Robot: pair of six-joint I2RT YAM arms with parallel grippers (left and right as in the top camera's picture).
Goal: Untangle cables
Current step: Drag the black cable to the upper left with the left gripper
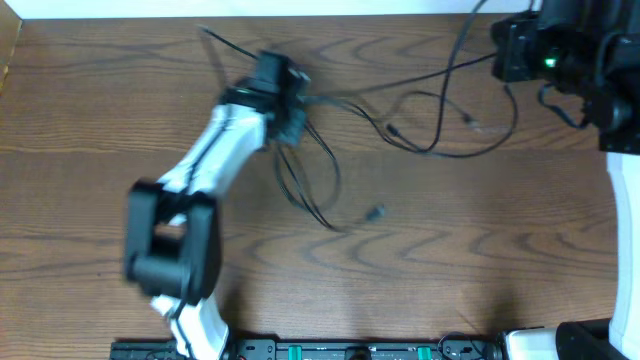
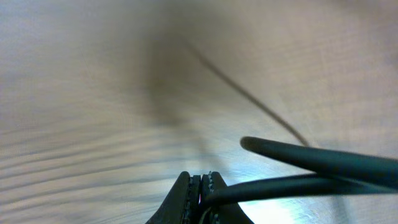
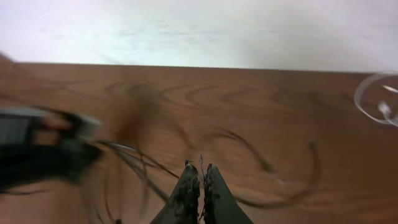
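Note:
Thin black cables (image 1: 432, 150) sprawl over the back half of the wooden table, with a tangle of loops (image 1: 312, 185) under my left arm. My left gripper (image 1: 291, 118) is above that tangle. In the left wrist view, the left gripper (image 2: 202, 177) is shut on a black cable (image 2: 292, 185) that leaves the jaws to the right, with a second strand (image 2: 311, 158) above it. My right gripper (image 1: 505, 55) sits at the back right where a cable runs up to it. In its own view, the right gripper (image 3: 200, 168) is shut, with a thin dark wisp at the tips. A pale loop (image 3: 372, 102) lies far right.
A loose small plug (image 1: 375, 212) lies mid-table, and two more plug ends (image 1: 393, 130) are near the back. The table's far edge meets a white wall (image 3: 199, 31). A black rail (image 1: 330, 350) runs along the front edge. The right arm's base (image 1: 620, 250) stands at the right.

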